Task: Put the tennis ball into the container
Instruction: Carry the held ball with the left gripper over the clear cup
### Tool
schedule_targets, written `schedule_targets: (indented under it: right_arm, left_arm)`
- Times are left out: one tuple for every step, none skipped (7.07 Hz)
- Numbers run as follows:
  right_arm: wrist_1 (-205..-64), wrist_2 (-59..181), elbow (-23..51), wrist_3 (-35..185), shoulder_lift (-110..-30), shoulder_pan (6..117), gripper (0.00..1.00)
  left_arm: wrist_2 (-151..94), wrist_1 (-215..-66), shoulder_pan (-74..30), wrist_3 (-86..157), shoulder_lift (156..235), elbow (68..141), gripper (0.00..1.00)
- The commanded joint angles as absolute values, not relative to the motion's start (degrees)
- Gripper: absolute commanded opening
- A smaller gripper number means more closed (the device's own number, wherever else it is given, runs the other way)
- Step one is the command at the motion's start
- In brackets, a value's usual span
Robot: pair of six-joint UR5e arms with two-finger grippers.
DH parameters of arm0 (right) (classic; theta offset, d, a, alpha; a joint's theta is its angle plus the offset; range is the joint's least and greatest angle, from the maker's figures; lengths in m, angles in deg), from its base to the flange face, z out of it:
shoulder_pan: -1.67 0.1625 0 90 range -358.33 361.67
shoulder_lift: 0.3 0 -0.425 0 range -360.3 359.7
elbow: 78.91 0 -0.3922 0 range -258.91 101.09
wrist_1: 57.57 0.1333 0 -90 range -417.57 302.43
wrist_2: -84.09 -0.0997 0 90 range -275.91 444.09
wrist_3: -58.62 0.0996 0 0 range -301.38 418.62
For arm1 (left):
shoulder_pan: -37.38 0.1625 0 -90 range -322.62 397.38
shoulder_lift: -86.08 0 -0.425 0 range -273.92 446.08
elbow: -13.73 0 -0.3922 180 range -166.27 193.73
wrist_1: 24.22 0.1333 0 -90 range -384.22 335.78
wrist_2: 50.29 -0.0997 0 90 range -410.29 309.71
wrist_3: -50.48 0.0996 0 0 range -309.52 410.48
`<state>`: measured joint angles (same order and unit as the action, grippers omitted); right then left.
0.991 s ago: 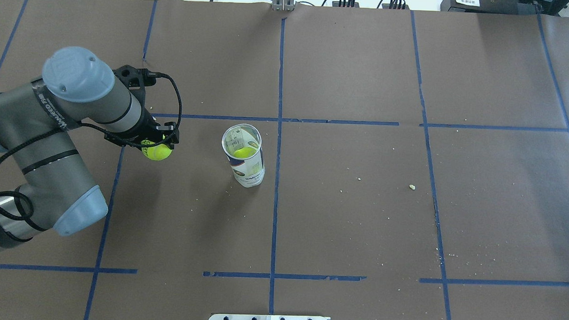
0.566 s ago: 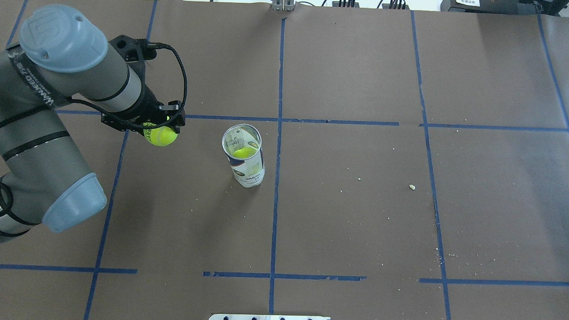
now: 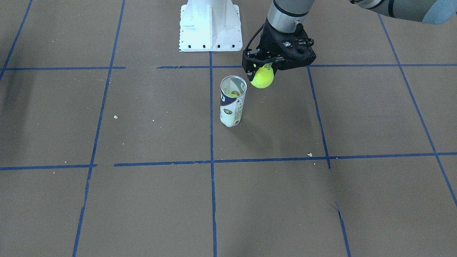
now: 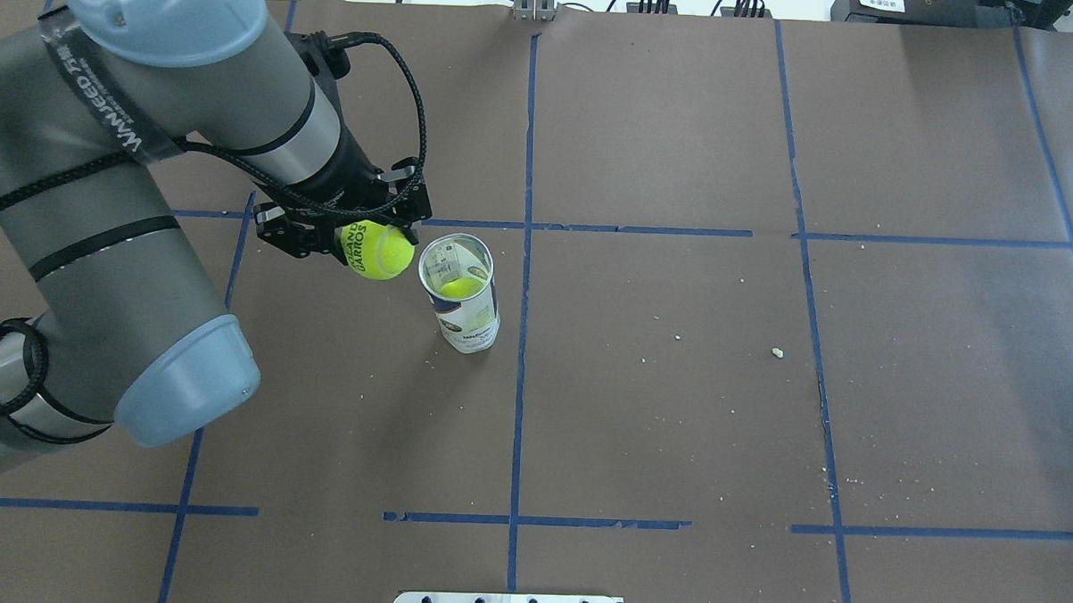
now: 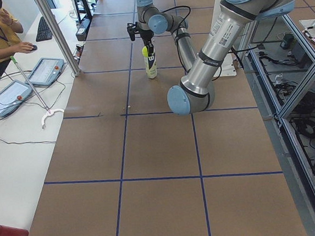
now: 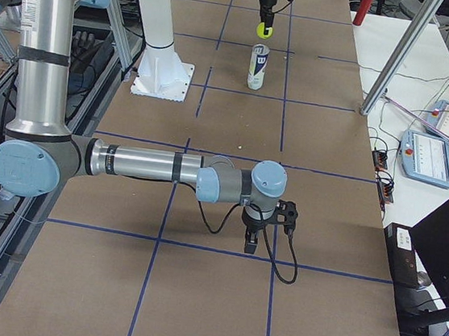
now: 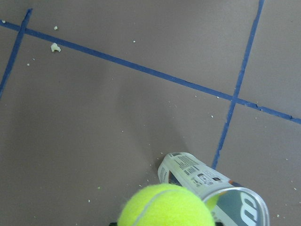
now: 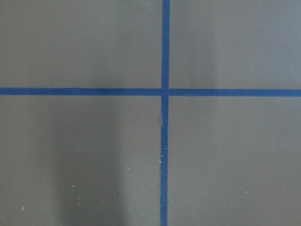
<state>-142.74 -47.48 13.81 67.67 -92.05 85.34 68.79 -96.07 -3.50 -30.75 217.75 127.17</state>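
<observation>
In the overhead view the left arm (image 4: 147,199) has swung in from the tabletop's (image 4: 675,413) 9 o'clock side toward the centre over the last 1 second. It also reads larger now, so I judge it has risen as well. The left jaws are clamped on the tennis ball (image 4: 380,250), which hangs under them with its dark lettering facing up.

1 second back the ball was well apart from the container (image 4: 471,322). Now it sits just beside the silvery rim, at about 9 to 10 o'clock of the mouth, and is not yet over it. The front-facing view agrees: the ball (image 3: 262,76) is off to one side of the rim and looks a little higher, with a gap between them. In the left wrist view the tube's mouth lies beside the ball (image 7: 165,207), not beneath it.

The container has not moved. It stands upright just at 9 o'clock of the central blue tape line (image 4: 520,381), with 1 other ball (image 4: 459,287) already low inside it.

The carry looks nearly done. What remains, I judge, is a short shift toward 3 o'clock to centre the ball over the mouth before letting go. The fit is snug, so brushing the rim could tip the tube.

The right arm (image 6: 152,164) is parked far off at 3 o'clock. Its right jaws show only in the right side view, and they stand wide open.
</observation>
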Motion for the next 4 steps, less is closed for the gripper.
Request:
schedule_targets:
  right_arm:
    - [-142.74,-47.48,13.81,67.67,-92.05,85.34,1.0]
    - [-142.74,-47.48,13.81,67.67,-92.05,85.34,1.0]
    - [-142.74,-47.48,13.81,67.67,-92.05,85.26,1.0]
    - [-142.74,-47.48,13.81,67.67,-92.05,85.34,1.0]
  left_arm:
    - [68.89,-95.24,-1.65,-32.58,223.08,122.3,0.0]
    - [68.54,-95.32,-1.12,-33.01,223.37,121.75,0.03]
    - [68.19,-95.33,-1.11,-33.02,223.63,121.4,0.03]
    - [68.1,-95.41,-1.11,-32.93,223.72,121.31,0.03]
